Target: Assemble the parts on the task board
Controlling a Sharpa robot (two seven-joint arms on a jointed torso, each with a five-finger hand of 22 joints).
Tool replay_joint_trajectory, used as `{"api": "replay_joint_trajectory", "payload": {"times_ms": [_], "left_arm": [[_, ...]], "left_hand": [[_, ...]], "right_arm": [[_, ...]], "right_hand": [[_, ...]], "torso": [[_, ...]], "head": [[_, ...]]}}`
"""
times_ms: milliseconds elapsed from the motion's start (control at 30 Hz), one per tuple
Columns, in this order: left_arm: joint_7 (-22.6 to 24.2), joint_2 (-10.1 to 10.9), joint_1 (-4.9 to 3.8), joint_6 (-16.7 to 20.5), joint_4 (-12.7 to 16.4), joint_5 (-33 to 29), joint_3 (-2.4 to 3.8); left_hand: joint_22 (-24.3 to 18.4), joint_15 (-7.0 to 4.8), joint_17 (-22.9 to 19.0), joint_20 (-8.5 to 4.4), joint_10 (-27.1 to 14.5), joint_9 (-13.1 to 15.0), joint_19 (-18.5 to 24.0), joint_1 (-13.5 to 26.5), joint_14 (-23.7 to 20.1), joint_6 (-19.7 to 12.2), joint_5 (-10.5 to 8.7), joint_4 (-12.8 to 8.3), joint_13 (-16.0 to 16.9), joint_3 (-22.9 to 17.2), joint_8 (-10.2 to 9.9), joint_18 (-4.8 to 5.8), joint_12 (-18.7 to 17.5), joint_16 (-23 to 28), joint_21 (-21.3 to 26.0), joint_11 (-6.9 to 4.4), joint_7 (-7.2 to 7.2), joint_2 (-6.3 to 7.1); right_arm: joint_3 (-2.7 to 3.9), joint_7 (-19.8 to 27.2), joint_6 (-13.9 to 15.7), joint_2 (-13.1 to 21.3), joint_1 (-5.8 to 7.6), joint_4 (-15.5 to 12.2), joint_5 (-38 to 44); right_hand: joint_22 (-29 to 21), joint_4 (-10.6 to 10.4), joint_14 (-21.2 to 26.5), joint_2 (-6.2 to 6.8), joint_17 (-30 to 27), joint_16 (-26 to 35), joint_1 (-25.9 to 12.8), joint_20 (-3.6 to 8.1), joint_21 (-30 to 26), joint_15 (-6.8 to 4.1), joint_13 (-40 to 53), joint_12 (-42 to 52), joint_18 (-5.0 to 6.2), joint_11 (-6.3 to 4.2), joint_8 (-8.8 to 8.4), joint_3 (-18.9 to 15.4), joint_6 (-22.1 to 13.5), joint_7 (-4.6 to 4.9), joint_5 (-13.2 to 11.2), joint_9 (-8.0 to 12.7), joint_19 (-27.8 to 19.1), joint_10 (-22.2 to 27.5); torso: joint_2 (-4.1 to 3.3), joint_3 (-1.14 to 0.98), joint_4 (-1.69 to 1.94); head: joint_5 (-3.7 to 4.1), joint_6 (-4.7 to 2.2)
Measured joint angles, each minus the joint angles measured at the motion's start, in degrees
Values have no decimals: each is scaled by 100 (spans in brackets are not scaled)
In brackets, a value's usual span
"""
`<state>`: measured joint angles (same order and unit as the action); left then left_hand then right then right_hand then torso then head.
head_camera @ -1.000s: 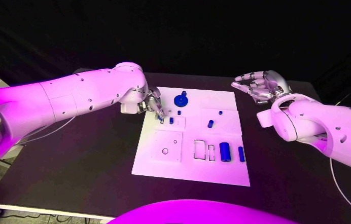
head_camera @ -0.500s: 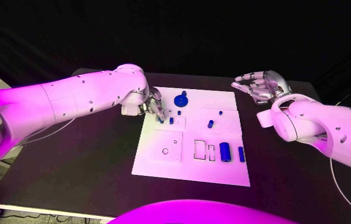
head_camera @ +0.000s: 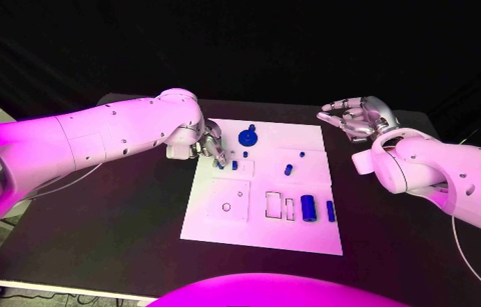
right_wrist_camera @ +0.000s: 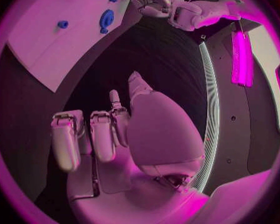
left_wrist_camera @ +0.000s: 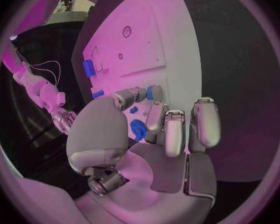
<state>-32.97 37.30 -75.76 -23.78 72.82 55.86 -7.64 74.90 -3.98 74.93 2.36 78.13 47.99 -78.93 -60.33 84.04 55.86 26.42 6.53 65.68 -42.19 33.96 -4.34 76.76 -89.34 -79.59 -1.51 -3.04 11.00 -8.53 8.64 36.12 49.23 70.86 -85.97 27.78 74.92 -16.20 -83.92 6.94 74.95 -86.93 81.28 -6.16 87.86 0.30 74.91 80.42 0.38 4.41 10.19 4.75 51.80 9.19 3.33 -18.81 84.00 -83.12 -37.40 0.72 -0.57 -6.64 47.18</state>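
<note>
Pinching a small blue part (left_wrist_camera: 154, 92) at the task board (head_camera: 301, 234)'s edge

Left hand (head_camera: 208, 144) holds it at its fingertips over the board; right hand (head_camera: 354, 118) hovers off to the side, fingers loosely apart, holding nothing.

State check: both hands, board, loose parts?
left robot hand: over the board's left edge, pinching a small blue part
right robot hand: off the board, fingers curled, holds nothing
board: flat on the table
blue disc: on the board, untouched
two blue bars: lying by the right edge
</note>
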Motion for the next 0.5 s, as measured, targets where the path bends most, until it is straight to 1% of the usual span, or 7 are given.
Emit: {"api": "replay_joint_trajectory", "payload": {"times_ms": [500], "left_arm": [[1, 1, 18, 7, -24, 64, -5]], "left_hand": [[0, 0, -1, 0, -1, -5, 0, 0, 0, 0, 0, 0, 0, 0, -17, 0, -1, 0, 0, 1, 0, 0]], "right_arm": [[0, 0, 0, -1, 0, 1, 0]], "right_hand": [[-1, 0, 0, 0, -1, 0, 0, 0, 0, 0, 0, 0, 0, 0, 0, 0, 0, 0, 0, 1, 0, 0]], "torso": [[0, 0, 1]], "head": [[-5, -4]]}}
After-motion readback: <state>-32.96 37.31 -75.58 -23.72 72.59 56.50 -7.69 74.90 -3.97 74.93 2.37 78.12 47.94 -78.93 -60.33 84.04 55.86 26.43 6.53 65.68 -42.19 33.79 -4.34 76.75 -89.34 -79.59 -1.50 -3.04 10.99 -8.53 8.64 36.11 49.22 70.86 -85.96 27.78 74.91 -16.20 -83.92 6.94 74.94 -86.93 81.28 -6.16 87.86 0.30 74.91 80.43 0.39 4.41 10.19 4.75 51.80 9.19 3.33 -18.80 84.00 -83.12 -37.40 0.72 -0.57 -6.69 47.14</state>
